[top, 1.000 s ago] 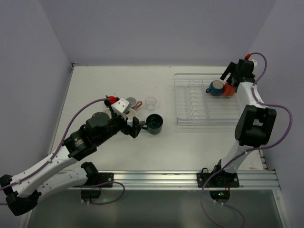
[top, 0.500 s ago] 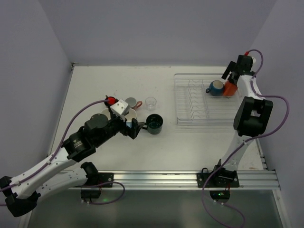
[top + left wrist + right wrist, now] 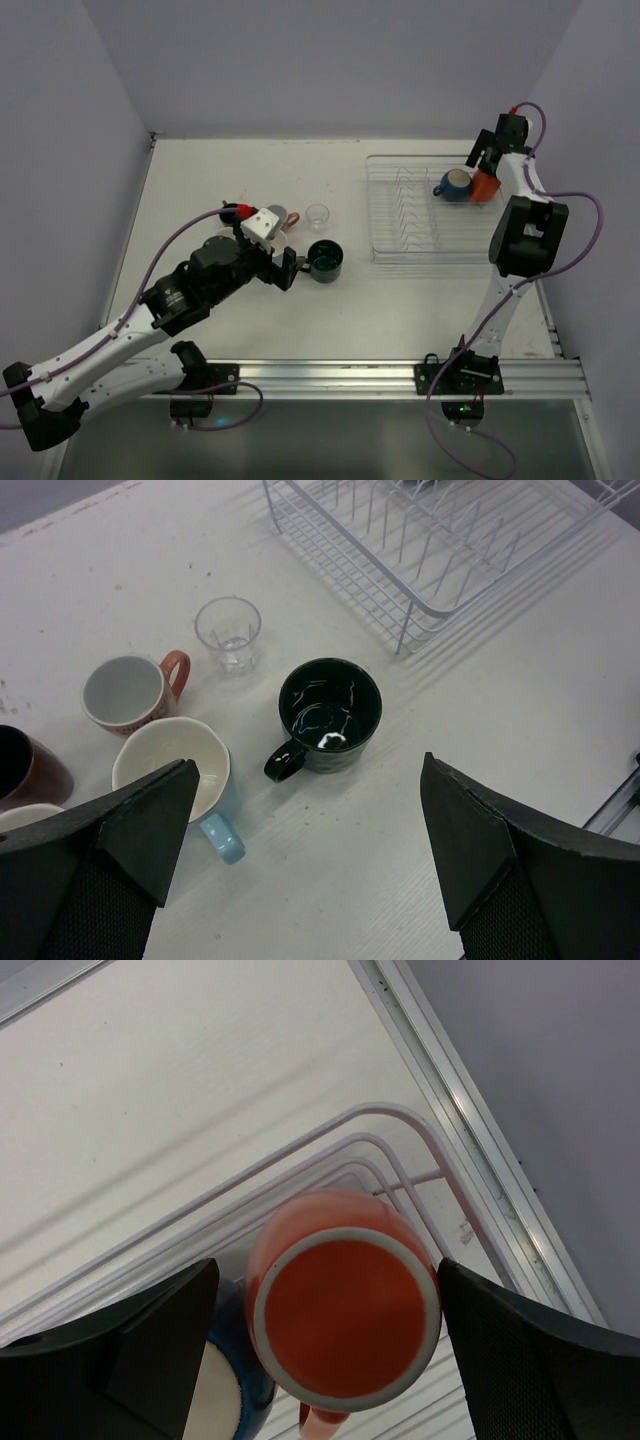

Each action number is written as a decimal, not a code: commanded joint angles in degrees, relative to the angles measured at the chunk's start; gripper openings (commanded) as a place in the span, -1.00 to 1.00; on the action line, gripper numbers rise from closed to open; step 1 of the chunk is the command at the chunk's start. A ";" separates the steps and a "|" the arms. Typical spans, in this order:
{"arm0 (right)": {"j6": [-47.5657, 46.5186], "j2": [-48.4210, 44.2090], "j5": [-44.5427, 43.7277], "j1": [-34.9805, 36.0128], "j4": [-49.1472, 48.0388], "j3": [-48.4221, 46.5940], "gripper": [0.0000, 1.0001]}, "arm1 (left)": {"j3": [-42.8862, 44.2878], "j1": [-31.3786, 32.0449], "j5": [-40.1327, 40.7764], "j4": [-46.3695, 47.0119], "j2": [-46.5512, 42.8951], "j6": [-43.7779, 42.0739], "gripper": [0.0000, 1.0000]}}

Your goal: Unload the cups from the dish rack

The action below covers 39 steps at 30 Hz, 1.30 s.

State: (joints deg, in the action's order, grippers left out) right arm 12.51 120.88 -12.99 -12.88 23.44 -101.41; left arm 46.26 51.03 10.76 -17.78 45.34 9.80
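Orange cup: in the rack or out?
In. The orange cup sits inside the dish rack corner wires; the open right pincer hovers over it.

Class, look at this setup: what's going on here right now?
The right gripper hangs open directly above the orange cup, which sits in the dish rack next to a dark blue cup. The left gripper hovers open over the table, above unloaded cups, including a dark teal cup, a light blue cup, a salmon-pink cup and a glass tumbler.
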 commanded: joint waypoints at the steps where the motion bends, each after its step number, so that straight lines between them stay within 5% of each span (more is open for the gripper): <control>1: -2.75 1.55 -1.25 -0.30 1.08 -3.89 0.83 | 0.06 0.13 2.24 1.35 0.71 -1.37 1.00; 3: -2.93 1.46 -1.59 -0.39 0.99 -3.63 0.72 | 0.15 0.04 2.68 1.35 1.06 -1.45 1.00; 8: -2.93 -1.78 -0.19 -0.39 -3.56 0.58 -0.31 | 0.32 -0.40 2.59 1.52 1.94 -1.54 1.00; 14: 0.22 -12.67 2.97 -0.30 -11.82 13.05 -0.58 | 1.37 -0.66 0.67 2.13 3.17 -0.40 1.00; 26: 11.38 -38.52 12.64 -0.30 -23.09 31.96 -0.61 | 7.26 -0.58 -12.24 11.26 9.50 9.78 1.00; 34: 12.01 -40.28 13.17 -0.39 -19.05 36.27 -0.46 | 9.46 -0.58 -19.55 16.73 19.25 15.95 1.00; 39: 11.57 -38.27 13.17 -0.56 -18.52 39.62 -0.16 | 9.29 -0.58 -18.33 15.68 17.34 13.67 1.00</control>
State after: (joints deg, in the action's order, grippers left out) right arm 23.62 81.03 -0.36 -13.19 4.34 -62.52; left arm 53.39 50.65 -6.44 -5.02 65.36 23.44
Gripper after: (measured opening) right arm 0.402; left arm 0.997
